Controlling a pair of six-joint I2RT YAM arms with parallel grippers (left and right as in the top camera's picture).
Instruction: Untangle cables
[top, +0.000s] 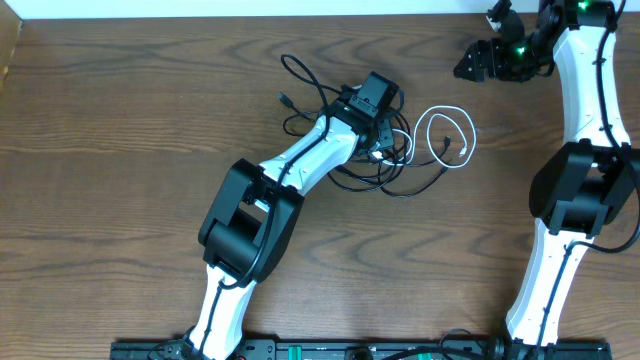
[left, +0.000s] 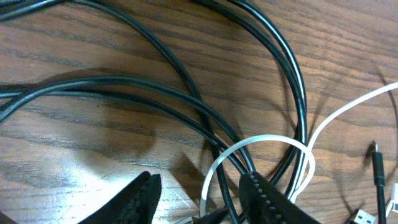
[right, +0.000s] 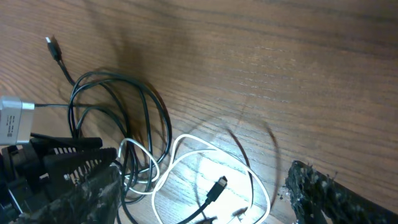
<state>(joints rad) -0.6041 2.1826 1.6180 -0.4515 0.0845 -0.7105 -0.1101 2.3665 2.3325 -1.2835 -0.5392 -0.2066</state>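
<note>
While the black cables (top: 300, 100) lie heaped mid-table beneath the left gripper (left: 199, 186), its jaws stand apart astride a white cable (left: 261, 142) loop and black strands, clamped on nothing. The right gripper (right: 204, 174) hangs spread and empty near the far right corner. Untangling looks barely begun; only the white cable's outer loop lies clear. Bare table (top: 120, 120) offers room left and front, less toward the back edge.

My left hand (top: 372, 100) sits on the heap of black cables (top: 402, 150) mid-worktop (top: 120, 120). The white cable (top: 445, 135) loops just to its right. My right hand (top: 472, 64) hangs well apart, near the far right corner.
</note>
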